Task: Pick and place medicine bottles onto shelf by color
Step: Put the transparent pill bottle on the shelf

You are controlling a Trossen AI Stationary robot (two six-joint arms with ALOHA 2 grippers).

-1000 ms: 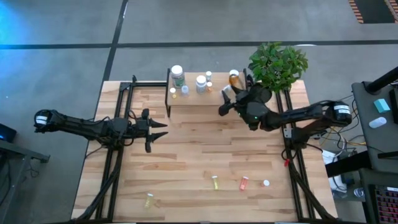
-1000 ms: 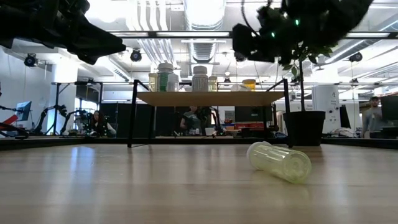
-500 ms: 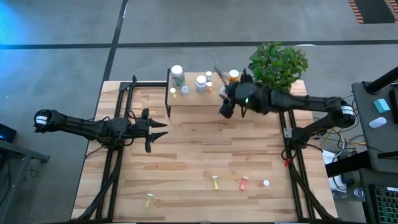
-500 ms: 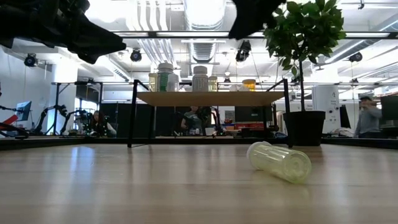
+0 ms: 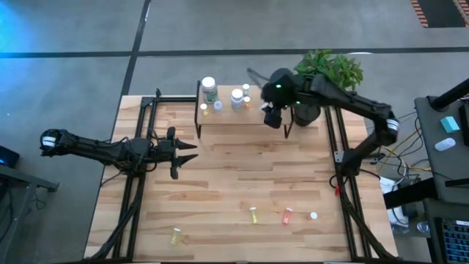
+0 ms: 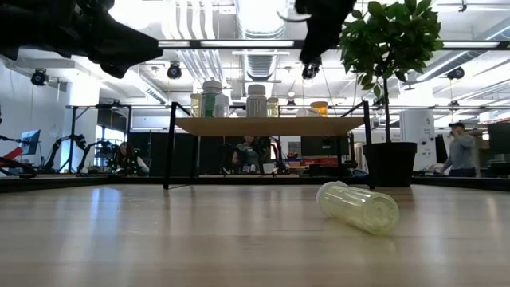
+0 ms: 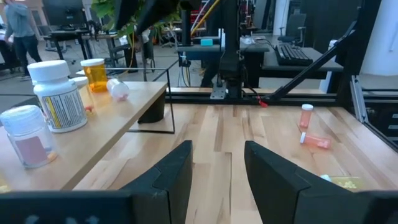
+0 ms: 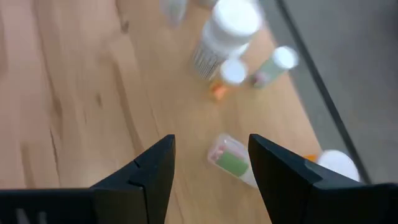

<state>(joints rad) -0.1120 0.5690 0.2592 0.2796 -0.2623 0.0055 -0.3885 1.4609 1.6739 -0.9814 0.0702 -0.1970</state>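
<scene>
Surface (image 5: 220, 183): pale striped wood. Shelf (image 5: 234, 116): light wooden top, black legs. Medicine bottles (image 5: 236, 97): white caps; yellow (image 5: 253, 215), orange (image 5: 287, 215), pale yellow-green (image 6: 358, 206). Plant (image 5: 330, 70): green leaves, black pot. Floor (image 5: 73, 44): grey.

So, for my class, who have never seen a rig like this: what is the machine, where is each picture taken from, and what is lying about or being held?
It is a robot with two dark arms at a wooden table. One picture looks straight down, one looks level across the tabletop, and two come from cameras on the wrists. The left gripper waits open over the table, holding nothing. The right gripper hangs open and empty above the shelf, where several medicine bottles already stand. Four more bottles lie on the table's near side. A potted plant stands beside the shelf.
</scene>
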